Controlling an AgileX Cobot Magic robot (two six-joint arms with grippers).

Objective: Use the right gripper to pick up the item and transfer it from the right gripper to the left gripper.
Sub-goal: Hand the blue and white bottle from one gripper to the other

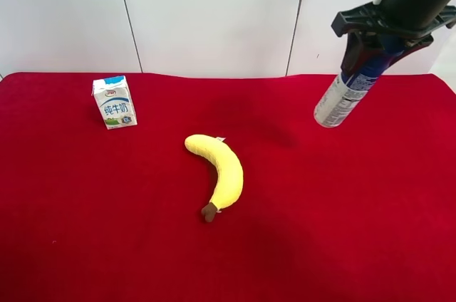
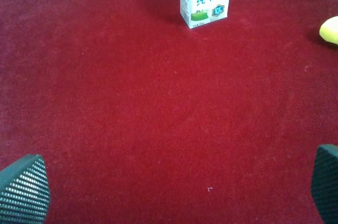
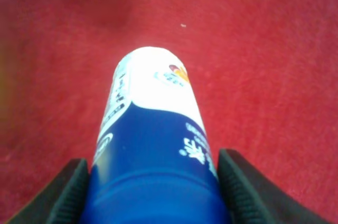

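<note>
**Bottle**: white body, blue printed label. It hangs tilted above the red cloth, to the right of the banana and beyond it in the exterior high view, well apart from it. Its base points down toward the cloth. The cap end is hidden inside the jaw. The label print is too small to read.

**Right gripper**: black cross-bar jaw clamped on the bottle's upper blue part. In the right wrist view both ribbed pads press the bottle's sides and are cut off at the frame edge. The arm above runs out of the exterior high view.

**Left gripper**: seen only in its own wrist view. The jaws are spread wide and hold nothing. Only the two mesh-textured fingertips show, at opposite corners of that view, above bare cloth.

**Milk carton**: small, white and blue, upright on the cloth. It stands left of the banana and beyond it in the exterior high view, well apart. Its top is cut off in the left wrist view.

**Banana**: yellow and curved, with a brown stem end. It lies flat on the cloth. In the left wrist view only one yellow tip shows at the edge.
</note>
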